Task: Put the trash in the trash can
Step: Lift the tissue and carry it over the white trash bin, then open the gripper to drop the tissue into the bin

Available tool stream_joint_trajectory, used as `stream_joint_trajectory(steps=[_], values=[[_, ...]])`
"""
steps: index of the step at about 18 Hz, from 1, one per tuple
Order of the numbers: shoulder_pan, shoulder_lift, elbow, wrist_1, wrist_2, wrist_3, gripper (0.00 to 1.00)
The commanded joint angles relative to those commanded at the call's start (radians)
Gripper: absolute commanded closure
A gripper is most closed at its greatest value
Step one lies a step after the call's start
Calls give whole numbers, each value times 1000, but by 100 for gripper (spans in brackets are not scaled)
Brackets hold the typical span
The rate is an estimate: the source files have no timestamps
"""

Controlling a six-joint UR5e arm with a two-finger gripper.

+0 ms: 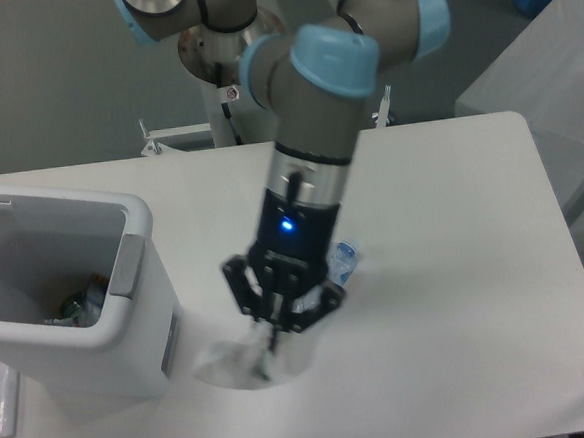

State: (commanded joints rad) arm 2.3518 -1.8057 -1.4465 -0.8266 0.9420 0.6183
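The wrapper (232, 361) is clenched in the gripper (276, 330) and hangs above the table, likely for carrying to the open bin (99, 323); the bottle (341, 262) is left lying behind the arm.

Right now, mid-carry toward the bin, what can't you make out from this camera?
- Water bottle: mostly behind the arm; only its blue-cap end shows.
- Gripper: grip on the wrapper blurred; contact unclear.
- Trash can: contents dark, too small; left side cut off by the frame edge.
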Motion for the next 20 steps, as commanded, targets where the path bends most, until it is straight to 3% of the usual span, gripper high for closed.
stream_joint_trajectory(steps=[2,5,7,10,11,12,13,20], values=[[-26,37,-8,-35,-26,-2,89],[-60,78,-32,-97,-66,-8,89],[-78,108,-64,-100,-90,-9,88],[-118,126,-109,-100,-114,-15,77],[-127,128,-121,-97,-112,-15,50],[-132,128,-123,-94,-112,-15,30],[-132,129,-127,-94,-111,-15,1],[-120,135,-134,-88,-109,-17,0]])
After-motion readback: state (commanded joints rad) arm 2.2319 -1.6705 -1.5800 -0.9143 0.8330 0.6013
